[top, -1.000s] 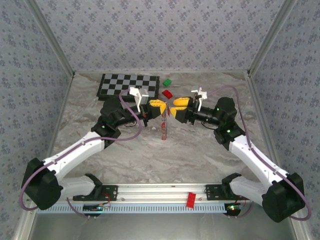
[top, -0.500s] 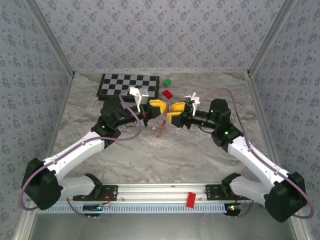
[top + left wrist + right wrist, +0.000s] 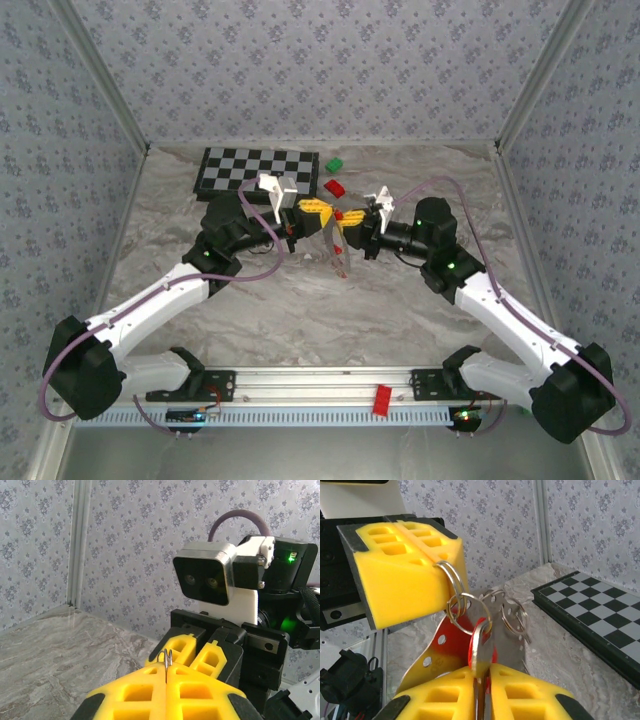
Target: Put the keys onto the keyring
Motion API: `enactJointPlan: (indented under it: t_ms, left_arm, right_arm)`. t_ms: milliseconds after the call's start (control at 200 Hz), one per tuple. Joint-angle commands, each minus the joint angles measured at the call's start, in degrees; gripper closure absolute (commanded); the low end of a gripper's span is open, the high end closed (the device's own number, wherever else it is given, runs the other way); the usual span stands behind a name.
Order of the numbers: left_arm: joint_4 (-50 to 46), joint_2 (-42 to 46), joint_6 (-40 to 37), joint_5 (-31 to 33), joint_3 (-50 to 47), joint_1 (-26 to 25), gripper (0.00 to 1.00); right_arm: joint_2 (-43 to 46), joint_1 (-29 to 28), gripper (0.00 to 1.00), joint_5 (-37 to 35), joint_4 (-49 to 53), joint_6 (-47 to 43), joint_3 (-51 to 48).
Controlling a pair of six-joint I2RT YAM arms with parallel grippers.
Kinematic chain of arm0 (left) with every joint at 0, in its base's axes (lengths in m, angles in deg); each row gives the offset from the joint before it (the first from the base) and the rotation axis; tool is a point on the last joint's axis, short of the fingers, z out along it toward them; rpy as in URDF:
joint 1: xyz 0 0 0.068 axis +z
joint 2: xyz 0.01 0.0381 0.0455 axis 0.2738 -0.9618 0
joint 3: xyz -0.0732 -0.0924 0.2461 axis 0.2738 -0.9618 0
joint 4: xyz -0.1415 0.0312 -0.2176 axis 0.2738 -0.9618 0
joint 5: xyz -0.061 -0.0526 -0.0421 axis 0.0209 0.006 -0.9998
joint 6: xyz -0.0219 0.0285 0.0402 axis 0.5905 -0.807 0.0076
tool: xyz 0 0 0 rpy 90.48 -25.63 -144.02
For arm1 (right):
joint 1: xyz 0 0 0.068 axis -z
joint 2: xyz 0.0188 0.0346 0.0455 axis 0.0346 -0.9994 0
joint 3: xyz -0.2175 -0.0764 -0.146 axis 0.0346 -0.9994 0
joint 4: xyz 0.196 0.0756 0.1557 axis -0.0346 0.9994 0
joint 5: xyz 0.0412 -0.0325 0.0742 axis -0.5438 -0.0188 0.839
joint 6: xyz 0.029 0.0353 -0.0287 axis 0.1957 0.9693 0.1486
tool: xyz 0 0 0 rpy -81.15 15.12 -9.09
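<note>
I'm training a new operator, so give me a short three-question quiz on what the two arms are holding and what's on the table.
1. True or false: the left fingers pinch a wire ring.
2. The right fingers grip: A a spoon, B a red-headed key, C a coin?
3. Fill in: the farther block of the two beside the chessboard is coloured ___.
Key: 1 true; 2 B; 3 green.

Yellow fingers [image 3: 400,575]; red-headed key [image 3: 481,647]; black-white chequered board [image 3: 258,170]; grey marbled table [image 3: 300,310].
</note>
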Motion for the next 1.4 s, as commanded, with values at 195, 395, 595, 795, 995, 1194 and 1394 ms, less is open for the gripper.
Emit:
enactJointPlan:
  t_ms: [195, 395, 595, 795, 995, 1194, 1394]
  left_arm:
    - [3.7, 1.1, 1.3, 1.2, 2.3, 0.2, 1.0]
    - [4.3, 0.6, 1.7, 0.8, 2.3, 0.2, 1.0]
    - [3.4, 0.9, 1.0, 1.1, 1.8, 0.2, 1.0]
    - [2.4, 1.3, 0.2, 1.8, 1.2, 0.3, 1.0]
    - [2.8, 1.0, 0.3, 1.9, 1.2, 0.3, 1.0]
    - [3.2, 0.9, 0.5, 2.1, 1.0, 0.3, 1.0]
    - [2.8, 1.1, 0.1, 2.3, 0.9, 0.3, 1.0]
  right_arm:
    - [1.4, -2.7, 0.93, -1.9, 8.4, -7.1, 1.2]
    - [0.8, -4.6, 0.92, -3.2, 11.1, -9.6, 2.0]
    - [1.3, -4.5, 0.7, -4.7, 11.2, -9.5, 1.7]
    - [3.3, -3.6, 0.6, -5.5, 10.6, -8.2, -0.5]
    - [7.2, -0.5, 0.59, -4.2, 8.1, -4.7, -3.3]
    - [9.8, 3.3, 0.57, -1.6, 3.1, 0.5, -5.2]
    - [8.6, 5.4, 0.57, 0.8, -4.9, 6.5, -5.8]
